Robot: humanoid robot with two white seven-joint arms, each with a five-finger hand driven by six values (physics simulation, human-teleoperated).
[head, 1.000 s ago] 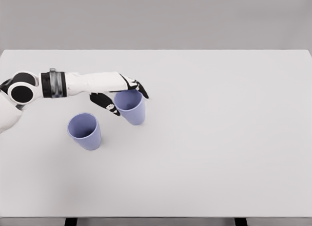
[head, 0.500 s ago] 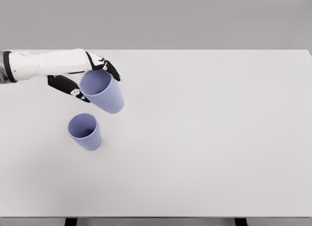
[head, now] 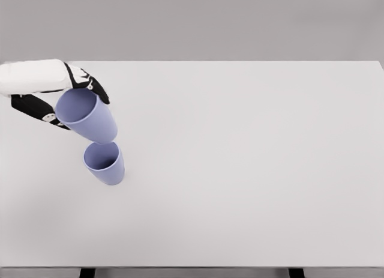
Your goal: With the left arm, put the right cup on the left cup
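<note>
The left hand (head: 57, 92) has its fingers (head: 96, 89) clamped on the rim of the lifted cup (head: 89, 116), which tilts with its base pointing down-right, just above the open mouth of the second cup (head: 105, 163) standing on the bench (head: 252, 170).

at the left of the frame the left hand (head: 51, 92) holds the tilted right cup (head: 87, 115) above the bench (head: 252, 170); directly below it, the left cup (head: 105, 163) stands on the bench.
</note>
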